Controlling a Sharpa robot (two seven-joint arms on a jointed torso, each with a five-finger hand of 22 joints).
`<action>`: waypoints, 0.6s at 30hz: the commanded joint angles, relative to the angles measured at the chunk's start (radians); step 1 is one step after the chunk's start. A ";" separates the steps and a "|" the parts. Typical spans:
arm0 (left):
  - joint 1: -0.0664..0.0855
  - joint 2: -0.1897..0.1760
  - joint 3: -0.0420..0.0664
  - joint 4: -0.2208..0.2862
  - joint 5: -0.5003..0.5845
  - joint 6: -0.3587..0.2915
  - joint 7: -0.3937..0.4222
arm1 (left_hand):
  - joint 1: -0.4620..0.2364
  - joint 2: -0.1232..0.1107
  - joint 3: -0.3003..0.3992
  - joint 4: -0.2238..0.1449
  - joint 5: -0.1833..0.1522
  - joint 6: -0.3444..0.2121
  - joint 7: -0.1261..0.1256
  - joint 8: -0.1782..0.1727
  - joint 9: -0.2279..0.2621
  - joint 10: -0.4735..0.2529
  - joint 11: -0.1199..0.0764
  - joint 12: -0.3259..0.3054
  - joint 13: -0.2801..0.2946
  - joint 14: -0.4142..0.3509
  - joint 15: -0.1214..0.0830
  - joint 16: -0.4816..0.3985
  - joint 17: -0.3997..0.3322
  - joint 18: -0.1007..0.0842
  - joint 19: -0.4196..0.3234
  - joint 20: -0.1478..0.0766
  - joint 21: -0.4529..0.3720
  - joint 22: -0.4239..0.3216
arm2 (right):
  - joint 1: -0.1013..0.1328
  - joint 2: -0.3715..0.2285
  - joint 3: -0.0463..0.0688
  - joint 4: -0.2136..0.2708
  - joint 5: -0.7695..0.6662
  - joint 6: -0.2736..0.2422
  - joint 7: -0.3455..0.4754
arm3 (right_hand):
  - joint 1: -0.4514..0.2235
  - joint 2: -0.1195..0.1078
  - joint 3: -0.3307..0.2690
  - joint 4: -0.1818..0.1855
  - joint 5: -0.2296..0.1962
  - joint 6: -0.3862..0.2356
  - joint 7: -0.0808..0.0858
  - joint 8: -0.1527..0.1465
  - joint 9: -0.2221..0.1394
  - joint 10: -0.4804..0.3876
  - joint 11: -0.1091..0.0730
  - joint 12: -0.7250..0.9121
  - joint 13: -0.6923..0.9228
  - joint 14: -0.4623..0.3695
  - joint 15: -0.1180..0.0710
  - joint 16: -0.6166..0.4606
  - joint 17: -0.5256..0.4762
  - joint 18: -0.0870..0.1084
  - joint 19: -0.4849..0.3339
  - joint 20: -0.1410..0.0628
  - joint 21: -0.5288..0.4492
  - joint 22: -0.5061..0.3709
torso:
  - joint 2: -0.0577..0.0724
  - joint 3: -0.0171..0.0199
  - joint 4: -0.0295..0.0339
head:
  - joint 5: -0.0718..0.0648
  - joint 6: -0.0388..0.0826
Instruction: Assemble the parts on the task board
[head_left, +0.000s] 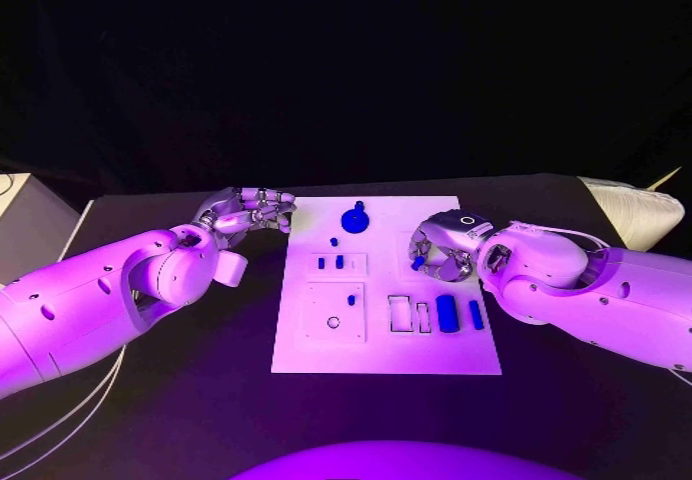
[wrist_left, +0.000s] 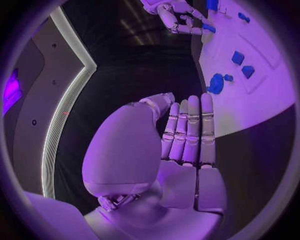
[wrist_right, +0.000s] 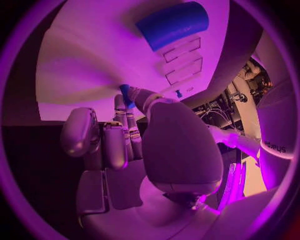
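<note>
The white task board (head_left: 387, 350) lies mid-table. My right hand (head_left: 443, 248) hovers over its right side and pinches a small blue part (head_left: 418, 262) at its fingertips; the right wrist view shows that part (wrist_right: 125, 92) between the fingers of the hand (wrist_right: 125, 135). My left hand (head_left: 245, 212) sits off the board's far left corner, fingers side by side, holding nothing (wrist_left: 184, 132). On the board are a round blue knobbed part (head_left: 355, 219), a tiny blue peg (head_left: 335, 241), blue pieces in a slot (head_left: 340, 262) and two blue cylinders (head_left: 447, 313).
A pale object (head_left: 635, 210) lies at the table's far right edge. A grey box-like surface (head_left: 29, 225) stands at the far left. Bare black table (head_left: 173, 400) surrounds the board on the near side.
</note>
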 joint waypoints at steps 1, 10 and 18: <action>0.000 0.001 0.001 0.003 0.002 0.004 0.011 | 0.007 0.007 -0.004 0.000 0.006 0.002 0.009 -0.005 -0.001 0.007 0.003 -0.006 0.001 0.003 0.000 -0.007 0.001 0.004 0.009 0.001 -0.006 0.000 | -0.004 0.001 -0.001 0.003 -0.014 0.002 -0.005 | 0.001 0.017 0.010 -0.001 -0.008 0.012 -0.003 0.007 0.005 0.014 0.000 -0.004 0.003 0.042 -0.008 0.007 0.002 -0.013 0.024 -0.007 0.008 0.003 | 0.000 0.0001 0.0001 | -0.001 -0.001; 0.000 0.001 0.001 0.002 0.002 0.006 0.006 | 0.008 0.007 -0.004 0.000 0.006 0.003 0.009 -0.006 -0.001 0.007 0.003 -0.007 0.002 0.004 0.000 -0.007 0.001 0.004 0.009 0.000 -0.006 0.000 | -0.007 0.001 -0.001 0.007 -0.007 -0.065 -0.047 | 0.010 0.044 0.041 -0.018 -0.049 0.028 -0.006 0.024 0.023 0.039 -0.007 -0.014 0.013 0.044 -0.014 0.014 0.010 -0.015 0.026 -0.014 0.018 0.013 | 0.000 0.0001 0.0003 | -0.004 0.000; 0.000 0.001 0.001 0.000 0.002 0.008 0.004 | 0.009 0.008 -0.004 -0.001 0.006 0.003 0.008 -0.006 -0.001 0.008 0.003 -0.008 0.002 0.004 0.000 -0.008 0.001 0.004 0.009 0.000 -0.006 0.000 | -0.008 -0.017 0.000 0.033 0.084 -0.116 -0.060 | 0.014 0.062 0.074 -0.045 -0.028 0.032 -0.006 0.041 0.045 0.063 -0.011 -0.021 0.027 0.044 -0.017 0.016 0.011 -0.016 0.026 -0.017 0.024 0.020 | -0.001 0.0005 0.0002 | -0.004 0.002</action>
